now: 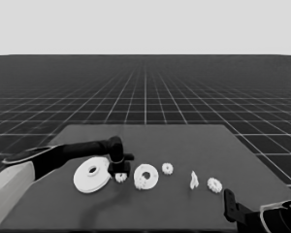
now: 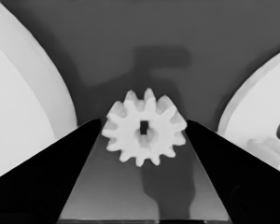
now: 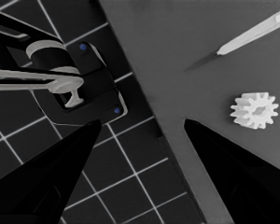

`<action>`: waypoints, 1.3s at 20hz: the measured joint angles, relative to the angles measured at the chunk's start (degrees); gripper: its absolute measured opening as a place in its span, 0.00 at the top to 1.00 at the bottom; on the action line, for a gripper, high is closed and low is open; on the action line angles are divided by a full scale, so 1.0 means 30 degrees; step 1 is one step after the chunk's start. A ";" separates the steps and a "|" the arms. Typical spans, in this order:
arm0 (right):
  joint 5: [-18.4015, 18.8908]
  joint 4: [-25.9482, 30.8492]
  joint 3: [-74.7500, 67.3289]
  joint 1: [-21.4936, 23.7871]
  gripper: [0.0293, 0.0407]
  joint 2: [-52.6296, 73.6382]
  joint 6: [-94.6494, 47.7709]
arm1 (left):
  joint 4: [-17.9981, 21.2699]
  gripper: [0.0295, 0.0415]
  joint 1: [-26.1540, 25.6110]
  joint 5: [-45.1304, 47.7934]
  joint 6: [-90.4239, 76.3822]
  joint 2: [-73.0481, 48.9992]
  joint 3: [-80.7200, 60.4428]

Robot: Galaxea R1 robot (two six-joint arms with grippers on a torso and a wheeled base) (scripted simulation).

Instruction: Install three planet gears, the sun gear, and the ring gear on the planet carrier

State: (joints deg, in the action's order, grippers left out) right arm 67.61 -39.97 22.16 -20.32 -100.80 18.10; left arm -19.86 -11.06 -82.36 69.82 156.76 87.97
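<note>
Planet gears: four in sight. One (image 1: 121, 177) sits between the two round parts, under the left gripper (image 1: 119, 174); one lies on the smaller round part (image 1: 146, 176); one (image 1: 167, 168) just right of it; one (image 1: 214, 185) near the thin white piece (image 1: 194, 180).
Left gripper: fingers spread either side of that gear (image 2: 144, 127), tips level with its teeth, contact unclear.
Larger round part (image 1: 91, 175): at the left, nothing on it.
Right gripper (image 1: 229, 204): parked at the table's (image 1: 242, 160) near right corner, fingers apart, holding nothing.

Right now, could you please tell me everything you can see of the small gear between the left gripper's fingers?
The gear is small, white and matte, with blunt teeth all round and a small squarish centre hole. It lies flat on the dark table between the larger round part and the smaller round part. The left gripper is open and straddles it; contact is unclear.
</note>
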 joint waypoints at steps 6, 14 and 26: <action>0.0000 0.0000 0.0000 0.0000 0.19 0.0000 0.0000 | -0.0043 0.86 -0.0028 0.0031 -0.0024 0.0017 0.0049; 0.0000 0.0000 0.0000 0.0000 0.19 0.0000 0.0000 | 0.2079 0.86 0.2296 -0.1211 0.1120 -0.0698 -0.2136; 0.0000 0.0000 0.0000 0.0000 0.19 0.0000 0.0000 | 0.3876 0.86 0.4120 -0.1450 -0.0219 0.5762 0.5559</action>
State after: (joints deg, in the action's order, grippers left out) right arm 67.61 -39.97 22.16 -20.32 -100.80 18.10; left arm -8.23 1.30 -86.71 69.17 174.05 104.65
